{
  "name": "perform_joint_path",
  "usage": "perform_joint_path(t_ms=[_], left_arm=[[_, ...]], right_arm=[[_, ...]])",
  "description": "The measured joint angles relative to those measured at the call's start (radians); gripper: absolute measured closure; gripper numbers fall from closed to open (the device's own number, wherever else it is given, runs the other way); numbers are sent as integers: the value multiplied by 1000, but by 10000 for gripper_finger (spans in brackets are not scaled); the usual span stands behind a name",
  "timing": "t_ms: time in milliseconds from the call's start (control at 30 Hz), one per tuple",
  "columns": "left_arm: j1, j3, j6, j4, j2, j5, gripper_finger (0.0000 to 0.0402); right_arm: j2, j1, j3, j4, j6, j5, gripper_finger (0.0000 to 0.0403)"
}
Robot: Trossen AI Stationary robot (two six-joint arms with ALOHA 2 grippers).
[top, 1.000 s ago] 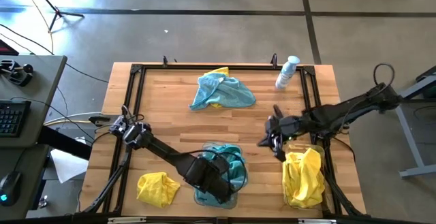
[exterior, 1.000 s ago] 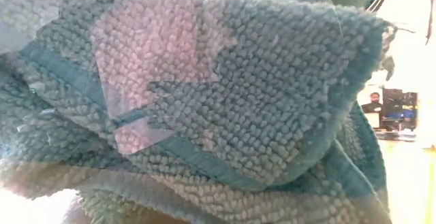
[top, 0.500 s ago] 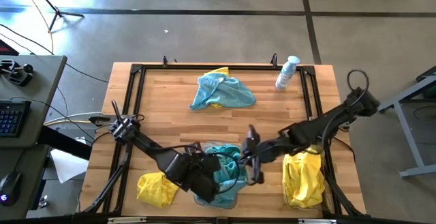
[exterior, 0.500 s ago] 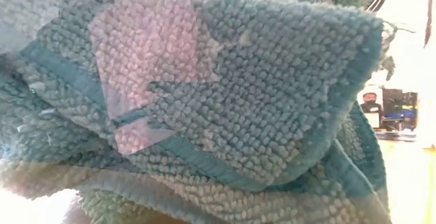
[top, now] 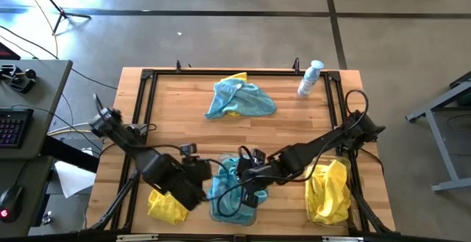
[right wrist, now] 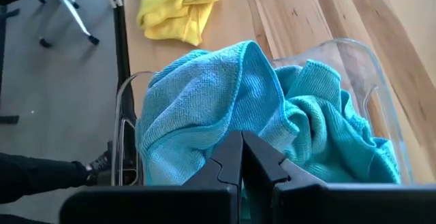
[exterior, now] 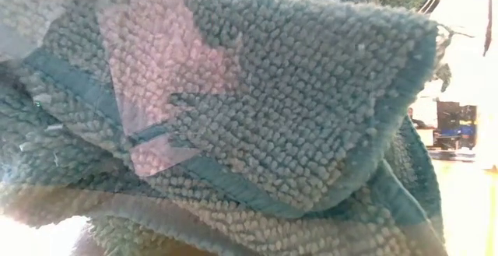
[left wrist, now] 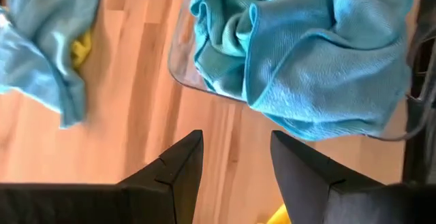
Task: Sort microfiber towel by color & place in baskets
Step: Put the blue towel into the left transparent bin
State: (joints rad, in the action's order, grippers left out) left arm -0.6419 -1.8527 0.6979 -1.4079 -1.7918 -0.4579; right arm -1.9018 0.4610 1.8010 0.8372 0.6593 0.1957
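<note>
We see right gripper (top: 248, 185) pressed shut over teal cloths (top: 234, 190) heaped in middle bin (left wrist: 178, 74); left gripper (top: 197, 174) crowds beside; bare wood ahead toward far cloth pile (top: 239, 97).

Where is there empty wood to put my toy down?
Bare wood lies left of the teal-and-yellow cloth pile, and between it and the clear bin of teal cloths. It is crowded around that bin, where both arms meet.

- Teal towels (top: 234, 187) lay bunched in the near middle basket (top: 221, 214).
- Yellow towels (top: 327, 190) filled the right basket (top: 313, 214).
- A yellow towel (top: 163, 207) lay near-left.
- A teal-and-yellow heap (top: 239, 98) lay far-centre.
</note>
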Motion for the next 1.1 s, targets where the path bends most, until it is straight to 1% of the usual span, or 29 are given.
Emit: perform_joint_path(t_ms=[100, 267, 400, 533, 633, 767, 933, 1100], left_arm=[[-17, 214, 37, 161, 138, 12, 241], [-57, 524, 166, 367, 329, 51, 241], [-99, 716, 264, 500, 438, 59, 241], [-134, 864, 315, 648, 507, 60, 241], [-149, 943, 323, 737, 535, 64, 241], [-157, 1005, 343, 810, 543, 74, 241], [-158, 1024, 348, 830, 544, 75, 241], [-158, 1024, 348, 831, 544, 86, 241]], right_arm=[[-36, 0, 51, 44, 46, 9, 403], [-61, -6, 62, 57, 96, 29, 403], [-104, -23, 62, 43, 122, -12, 403], [-152, -32, 63, 10, 129, -57, 403], [-193, -38, 63, 13, 152, -72, 403], [-256, -57, 63, 13, 173, -101, 403], [-336, -72, 64, 12, 174, -128, 403], [-368, -76, 67, 7, 173, -136, 403]])
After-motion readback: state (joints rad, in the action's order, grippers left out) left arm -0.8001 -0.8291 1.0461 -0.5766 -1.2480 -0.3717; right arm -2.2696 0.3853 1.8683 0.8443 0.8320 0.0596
